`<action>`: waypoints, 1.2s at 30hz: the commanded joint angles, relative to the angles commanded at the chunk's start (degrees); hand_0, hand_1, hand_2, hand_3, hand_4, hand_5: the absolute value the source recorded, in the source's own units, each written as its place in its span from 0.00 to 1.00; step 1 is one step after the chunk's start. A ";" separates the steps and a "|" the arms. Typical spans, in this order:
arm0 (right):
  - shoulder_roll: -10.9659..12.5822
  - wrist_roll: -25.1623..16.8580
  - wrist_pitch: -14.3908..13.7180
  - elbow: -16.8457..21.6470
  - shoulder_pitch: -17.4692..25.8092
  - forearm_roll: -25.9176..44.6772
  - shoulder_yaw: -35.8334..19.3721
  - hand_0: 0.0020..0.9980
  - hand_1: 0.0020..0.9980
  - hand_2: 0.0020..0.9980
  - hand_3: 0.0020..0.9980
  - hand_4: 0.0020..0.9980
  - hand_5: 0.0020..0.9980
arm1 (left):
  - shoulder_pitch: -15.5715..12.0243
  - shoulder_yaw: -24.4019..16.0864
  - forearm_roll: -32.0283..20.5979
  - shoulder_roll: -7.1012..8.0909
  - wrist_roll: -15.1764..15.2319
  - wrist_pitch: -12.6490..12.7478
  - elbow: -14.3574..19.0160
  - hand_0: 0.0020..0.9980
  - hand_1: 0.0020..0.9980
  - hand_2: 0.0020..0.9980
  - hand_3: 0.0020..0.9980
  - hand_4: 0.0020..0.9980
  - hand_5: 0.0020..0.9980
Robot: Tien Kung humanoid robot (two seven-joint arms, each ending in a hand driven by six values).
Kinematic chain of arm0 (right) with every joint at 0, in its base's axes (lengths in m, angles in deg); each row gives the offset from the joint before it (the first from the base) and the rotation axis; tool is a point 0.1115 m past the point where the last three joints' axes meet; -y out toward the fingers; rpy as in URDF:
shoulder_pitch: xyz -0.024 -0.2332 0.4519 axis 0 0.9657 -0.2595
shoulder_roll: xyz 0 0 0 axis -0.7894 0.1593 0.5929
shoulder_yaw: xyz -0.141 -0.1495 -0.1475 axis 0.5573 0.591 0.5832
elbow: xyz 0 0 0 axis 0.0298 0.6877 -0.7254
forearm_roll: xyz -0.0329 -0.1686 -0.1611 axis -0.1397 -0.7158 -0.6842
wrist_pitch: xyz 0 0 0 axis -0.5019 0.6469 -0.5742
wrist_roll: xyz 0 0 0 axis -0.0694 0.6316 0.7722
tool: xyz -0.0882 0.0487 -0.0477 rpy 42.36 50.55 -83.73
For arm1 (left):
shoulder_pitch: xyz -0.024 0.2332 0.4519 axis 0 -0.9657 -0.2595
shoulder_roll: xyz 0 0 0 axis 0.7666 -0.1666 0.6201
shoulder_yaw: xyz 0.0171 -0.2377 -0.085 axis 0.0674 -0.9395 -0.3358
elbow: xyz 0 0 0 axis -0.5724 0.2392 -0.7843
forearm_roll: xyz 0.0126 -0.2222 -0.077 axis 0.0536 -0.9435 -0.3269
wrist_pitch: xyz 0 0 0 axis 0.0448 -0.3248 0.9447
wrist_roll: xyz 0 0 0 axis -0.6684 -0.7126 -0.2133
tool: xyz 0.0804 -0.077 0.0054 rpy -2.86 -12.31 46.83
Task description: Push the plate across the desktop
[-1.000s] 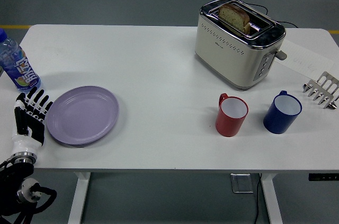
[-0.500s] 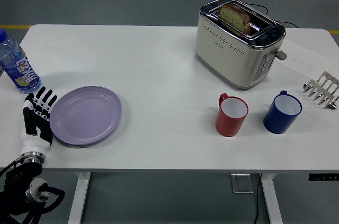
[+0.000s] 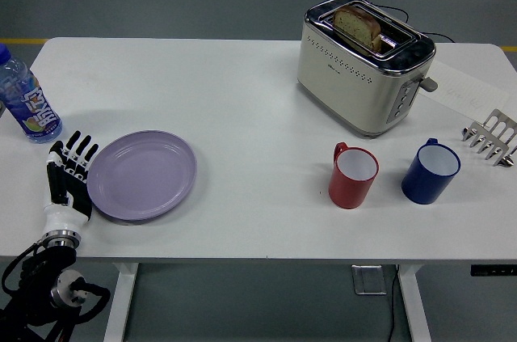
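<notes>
A lilac plate point(image 3: 143, 175) lies flat on the white table point(image 3: 258, 116), left of centre near the front edge. My left hand point(image 3: 69, 174) stands upright against the plate's left rim, fingers straight and spread, holding nothing. Its white wrist and black forearm come up from the lower left corner. The right arm is nowhere in the picture.
A water bottle point(image 3: 24, 98) stands at the far left, behind the hand. To the right are a red mug point(image 3: 354, 175), a blue mug point(image 3: 431, 171), a toaster point(image 3: 363, 64) with bread in it, a metal rack point(image 3: 490, 137) and a paper sheet point(image 3: 468, 91).
My left hand has slid to the right along the table, and the plate has moved to the right with it, by a few centimetres.
</notes>
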 joint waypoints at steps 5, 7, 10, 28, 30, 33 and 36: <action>-0.02 0.08 -0.02 0.03 -0.03 -0.09 -0.02 0.59 0.52 0.61 0.59 0.35 0.54 | 0.32 0.59 -0.16 -0.39 0.27 0.09 -0.20 0.82 0.87 0.87 0.85 0.54 1.00; -0.05 0.15 -0.04 0.05 0.00 -0.20 -0.09 0.59 0.52 0.61 0.59 0.35 0.54 | 0.40 0.79 -0.16 -0.39 0.32 0.09 -0.27 0.82 0.87 0.87 0.85 0.54 1.00; -0.09 0.30 -0.06 0.08 0.14 -0.46 -0.22 0.59 0.52 0.61 0.59 0.35 0.54 | 0.42 1.32 -0.20 -0.39 0.45 0.09 -0.40 0.82 0.87 0.87 0.85 0.54 1.00; -0.08 0.43 -0.14 0.12 0.67 -0.88 -0.43 0.59 0.52 0.61 0.59 0.36 0.54 | 0.64 4.33 -0.18 -0.39 0.67 0.03 -0.61 0.82 0.86 0.87 0.84 0.53 1.00; -0.07 0.43 -0.15 0.12 0.67 -0.91 -0.44 0.59 0.52 0.61 0.59 0.36 0.54 | 0.61 4.64 -0.18 -0.39 0.65 0.02 -0.56 0.82 0.86 0.87 0.84 0.53 1.00; -0.05 0.44 -0.14 0.12 0.69 -0.99 -0.47 0.59 0.52 0.61 0.59 0.36 0.54 | 0.69 5.44 -0.26 -0.39 0.67 0.04 -0.49 0.82 0.86 0.87 0.84 0.53 1.00; -0.03 0.39 -0.11 0.11 0.64 -0.94 -0.40 0.59 0.52 0.61 0.59 0.36 0.54 | 0.97 6.10 -0.35 -0.39 0.70 0.07 -0.59 0.82 0.86 0.87 0.84 0.53 1.00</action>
